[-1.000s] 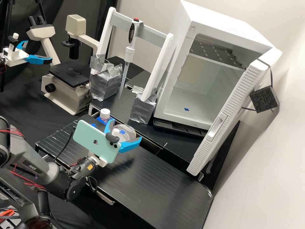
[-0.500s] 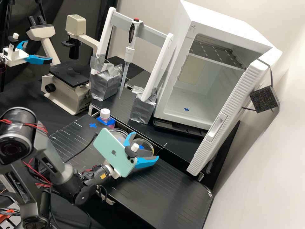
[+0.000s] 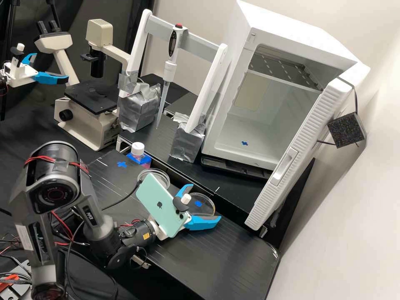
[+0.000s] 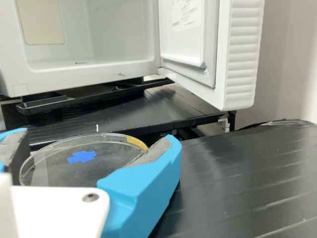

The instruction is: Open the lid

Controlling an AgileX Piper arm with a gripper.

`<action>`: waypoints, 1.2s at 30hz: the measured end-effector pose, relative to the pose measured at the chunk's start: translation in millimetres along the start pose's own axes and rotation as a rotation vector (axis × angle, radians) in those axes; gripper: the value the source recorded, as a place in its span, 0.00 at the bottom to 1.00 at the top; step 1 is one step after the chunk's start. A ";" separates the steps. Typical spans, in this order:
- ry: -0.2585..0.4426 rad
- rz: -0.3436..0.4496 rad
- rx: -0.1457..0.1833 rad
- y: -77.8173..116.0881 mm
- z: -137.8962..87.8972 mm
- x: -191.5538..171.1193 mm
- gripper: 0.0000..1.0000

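Note:
The gripper (image 3: 206, 202) is in the middle of the high view, shut on a round clear lid (image 3: 204, 203) with a blue cross mark. The lid lies flat between the two blue fingers, low over the right part of the bench; I cannot tell whether it touches the surface. In the wrist view the gripper (image 4: 100, 135) has one finger on each side of the lid (image 4: 111, 153). The uncovered clear dish (image 3: 153, 176) stands apart, farther left on the bench, partly behind the phone on the wrist.
The bench (image 3: 196, 262) runs in front of the arm. Behind it are a white cabinet (image 3: 212, 141) with its door (image 3: 287, 166) standing open, a pipette (image 3: 168, 71) on a stand, a microscope (image 3: 85, 125) and a white-capped bottle (image 3: 138, 150) near the dish.
The gripper has moved right and towards the bench's near side, and the lid has travelled with it. The dish that was beneath the lid has come into view, left where it stood.

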 end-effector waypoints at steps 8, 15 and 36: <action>0.009 0.011 0.009 -0.7 -0.9 1.2 1.00; 0.013 0.010 0.010 -1.3 -1.7 1.5 1.00; 0.223 0.055 0.013 6.1 -51.0 -39.0 1.00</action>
